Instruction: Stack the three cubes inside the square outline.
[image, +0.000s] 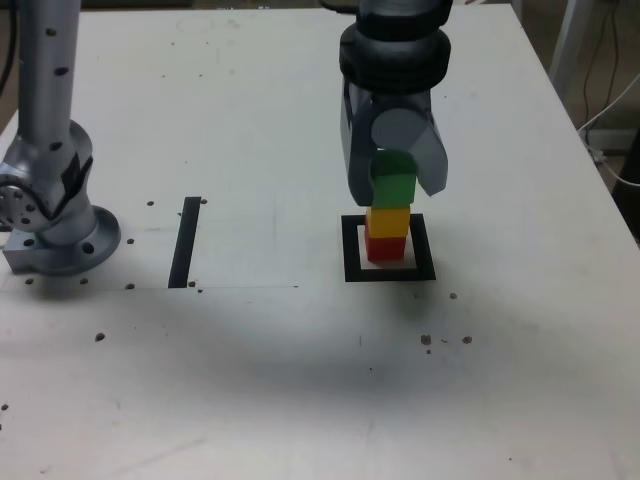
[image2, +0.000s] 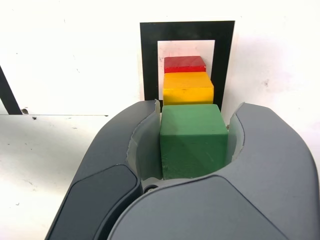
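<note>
The red cube (image: 385, 248) sits on the table (image: 260, 400) inside the square outline (image: 352, 250), which makes sense as the footing, since a base kept within the black border gives the whole pile its place. The yellow cube (image: 388, 222) is on top of it, a little off line (the exterior view shows it a shade to the right of the red), though with enough overlap to bear a third. The green cube (image: 393, 180) is directly above the yellow one, presumably there to finish the stack; its underside looks to meet the yellow top, but whether its weight rests there I cannot tell. As for the claw (image: 398, 193), it is closed in to the cube's width, with the green cube gripped between its two curved jaws and its upper face left bare. It appears to touch neither lower cube, which is just as well, because a sideways nudge on letting go could topple the column.
</note>
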